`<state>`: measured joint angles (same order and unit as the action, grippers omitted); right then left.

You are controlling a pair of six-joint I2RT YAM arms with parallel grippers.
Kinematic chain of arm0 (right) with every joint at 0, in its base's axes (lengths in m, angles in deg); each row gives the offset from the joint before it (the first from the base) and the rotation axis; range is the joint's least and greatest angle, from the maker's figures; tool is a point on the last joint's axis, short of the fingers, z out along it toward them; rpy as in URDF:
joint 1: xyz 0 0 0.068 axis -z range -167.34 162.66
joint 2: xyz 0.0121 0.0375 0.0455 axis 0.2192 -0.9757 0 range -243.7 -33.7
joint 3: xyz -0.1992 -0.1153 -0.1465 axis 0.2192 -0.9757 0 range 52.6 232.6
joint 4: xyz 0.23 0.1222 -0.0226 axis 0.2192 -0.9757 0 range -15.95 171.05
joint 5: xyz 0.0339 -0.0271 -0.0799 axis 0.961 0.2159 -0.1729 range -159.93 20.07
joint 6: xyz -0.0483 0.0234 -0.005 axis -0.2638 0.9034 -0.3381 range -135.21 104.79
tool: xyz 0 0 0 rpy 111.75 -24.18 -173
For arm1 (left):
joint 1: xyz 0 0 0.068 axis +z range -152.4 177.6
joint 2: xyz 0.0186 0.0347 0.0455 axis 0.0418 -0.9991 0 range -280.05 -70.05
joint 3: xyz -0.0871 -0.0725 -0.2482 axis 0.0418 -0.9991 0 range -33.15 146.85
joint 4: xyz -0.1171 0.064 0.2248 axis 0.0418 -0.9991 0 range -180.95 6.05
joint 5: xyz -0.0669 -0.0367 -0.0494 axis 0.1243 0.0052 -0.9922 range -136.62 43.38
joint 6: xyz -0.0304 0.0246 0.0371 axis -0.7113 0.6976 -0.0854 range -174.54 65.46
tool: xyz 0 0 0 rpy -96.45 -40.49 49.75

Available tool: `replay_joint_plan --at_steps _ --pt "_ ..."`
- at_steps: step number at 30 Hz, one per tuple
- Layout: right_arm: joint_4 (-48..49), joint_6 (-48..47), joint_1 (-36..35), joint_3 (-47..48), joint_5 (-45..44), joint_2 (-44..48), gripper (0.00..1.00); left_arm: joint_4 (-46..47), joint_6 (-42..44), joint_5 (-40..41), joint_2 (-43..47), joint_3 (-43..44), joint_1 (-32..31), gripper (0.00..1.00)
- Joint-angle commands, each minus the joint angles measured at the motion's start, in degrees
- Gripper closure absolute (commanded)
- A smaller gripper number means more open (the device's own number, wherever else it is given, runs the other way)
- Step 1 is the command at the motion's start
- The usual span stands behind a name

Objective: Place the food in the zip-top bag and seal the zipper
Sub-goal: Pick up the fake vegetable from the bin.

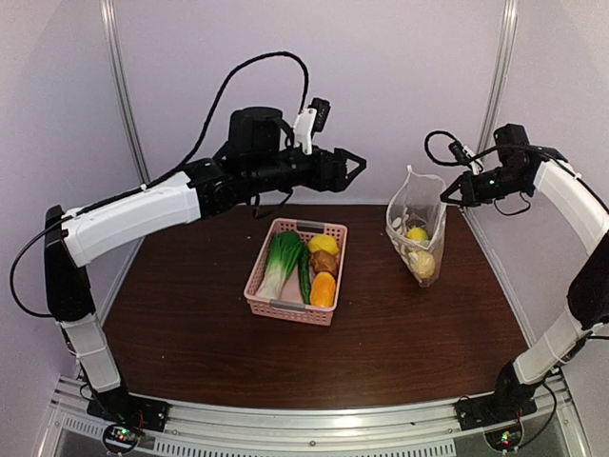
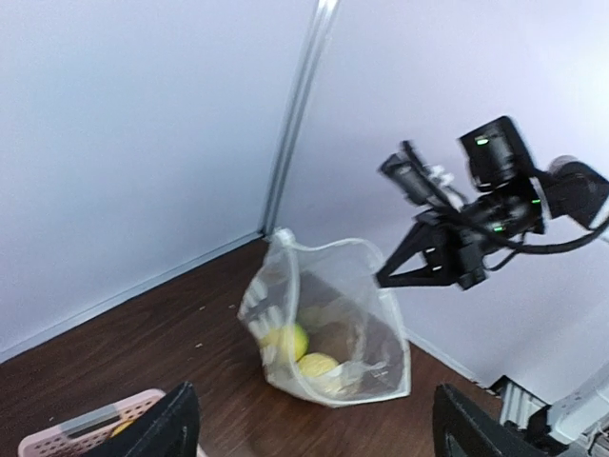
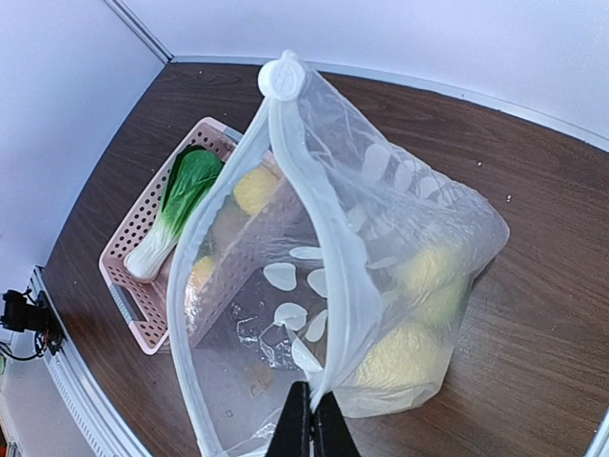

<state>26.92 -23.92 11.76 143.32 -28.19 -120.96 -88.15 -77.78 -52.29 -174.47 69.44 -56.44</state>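
The clear dotted zip-top bag (image 1: 419, 233) stands upright on the table right of the basket, with yellow lemons (image 2: 297, 354) at its bottom. My right gripper (image 1: 447, 197) is shut on the bag's mouth edge and holds it up; in the right wrist view the pinched zipper strip (image 3: 319, 276) runs up from the fingers (image 3: 312, 428). My left gripper (image 1: 357, 168) is open and empty, high above the basket's far end, left of the bag. A green leafy vegetable (image 1: 281, 259), cucumber (image 1: 304, 274), lemon (image 1: 324, 245), brown piece (image 1: 324, 261) and orange piece (image 1: 324, 288) lie in the basket.
The pink lattice basket (image 1: 285, 312) sits mid-table, left of the bag. White walls with metal corner posts (image 1: 500, 71) close the back and sides. The table's back edge runs close behind the bag.
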Motion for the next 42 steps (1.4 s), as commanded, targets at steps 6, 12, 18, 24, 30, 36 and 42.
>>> replay_joint_plan --at_steps 6,12,18,24,30,36,42 --pt "13.2 0.6 -1.4 -12.8 3.6 2.7 1.00 -20.7 -2.5 9.8 -4.2 -10.2 7.0 0.20" --pt "16.1 0.7 -2.9 -17.3 5.8 2.3 1.00 -28.2 -1.7 16.2 -9.9 -8.8 9.0 0.14" --pt "16.5 0.8 -3.5 -17.9 6.3 3.1 1.00 -31.2 -0.5 18.5 -18.5 -1.0 12.0 0.14" --pt "17.5 1.0 -3.7 -19.6 6.3 4.7 1.00 -37.2 -0.1 24.4 -26.3 10.2 12.1 0.15" --pt "17.8 1.4 -3.7 -20.0 6.2 5.5 1.00 -37.9 1.0 23.7 -30.2 14.6 12.2 0.18" --pt "17.6 1.5 -3.8 -20.0 5.7 5.5 1.00 -42.8 1.6 21.8 -34.6 19.8 12.2 0.23" --pt "17.5 1.5 -3.8 -20.1 5.2 5.9 1.00 -42.7 3.4 19.9 -33.5 20.3 12.2 0.53"
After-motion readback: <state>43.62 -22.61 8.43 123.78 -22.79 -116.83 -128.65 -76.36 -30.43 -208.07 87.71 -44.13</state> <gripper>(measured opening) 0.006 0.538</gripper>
